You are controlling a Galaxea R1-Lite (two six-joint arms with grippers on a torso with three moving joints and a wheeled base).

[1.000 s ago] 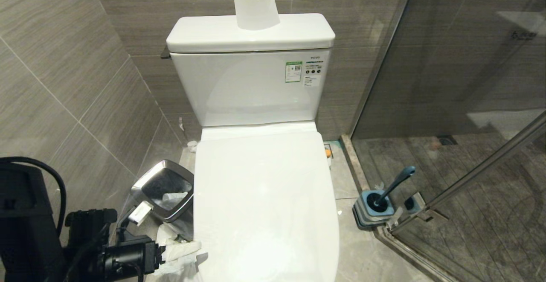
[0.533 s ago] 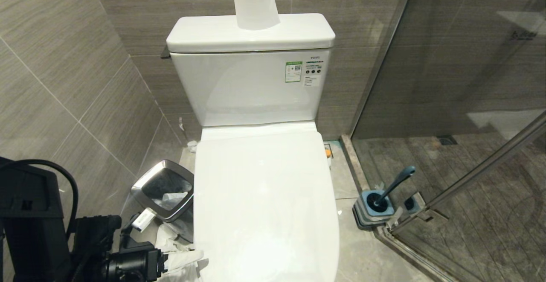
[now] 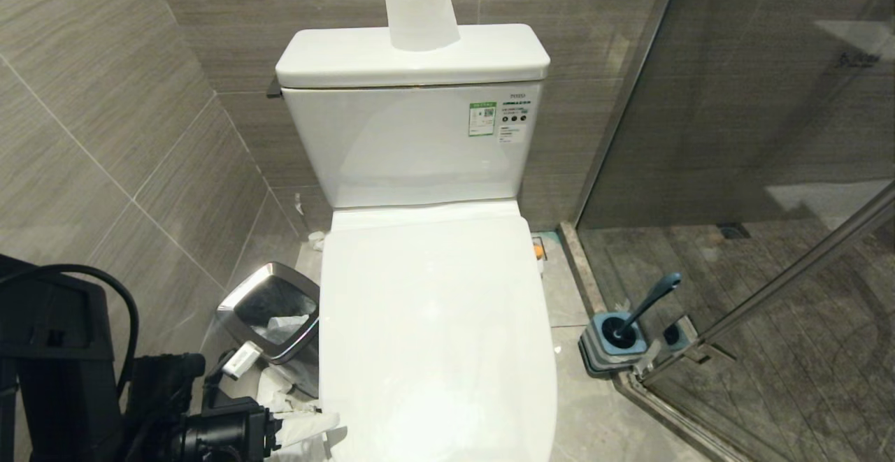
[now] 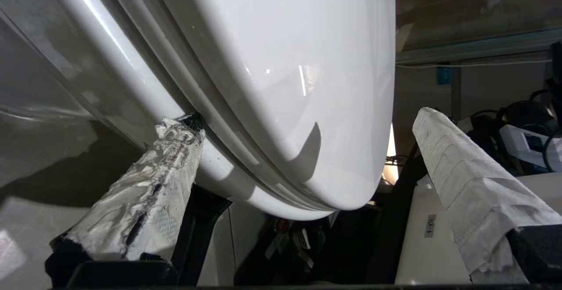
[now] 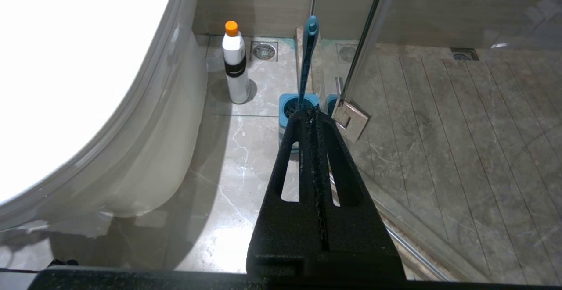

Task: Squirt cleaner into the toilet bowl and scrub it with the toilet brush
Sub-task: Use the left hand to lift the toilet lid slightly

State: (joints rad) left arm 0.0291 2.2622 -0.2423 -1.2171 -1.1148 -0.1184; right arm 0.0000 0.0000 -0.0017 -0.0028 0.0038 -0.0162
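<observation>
Fingers (image 4: 145, 202) of the left gripper (image 4: 307, 180), both wrapped in white tissue, stand wide apart and straddle the front edge of the closed white glossy lid (image 3: 433, 322) of the white ceramic toilet bowl (image 4: 145, 119): one fingertip lies at the seam under the seat, the other hangs free beyond the lid's nose. Nothing is held. In the head view this gripper (image 3: 301, 427) sits at the lid's front left corner, slightly nearer the lid than a second ago; the scene is otherwise unchanged. The arm appears to be lining up to lift the lid, a step not yet done, so the bowl's interior is hidden and no cleaner shows on the ceramic.

The right gripper (image 5: 315, 119) is pressed shut and empty, parked low beside the toilet on the robot's right. Ahead of it the toilet brush with slim teal-blue handle (image 5: 307, 57) stands in its square grey-blue holder (image 3: 610, 343) on the floor against the glass shower door (image 3: 755, 168). A white bottle with an orange cap (image 5: 235, 64), probably the cleaner, stands untouched on the floor beside the toilet base. A chrome-rimmed square waste bin (image 3: 269, 308) stands left of the toilet; a white paper roll (image 3: 418, 8) tops the tank.
</observation>
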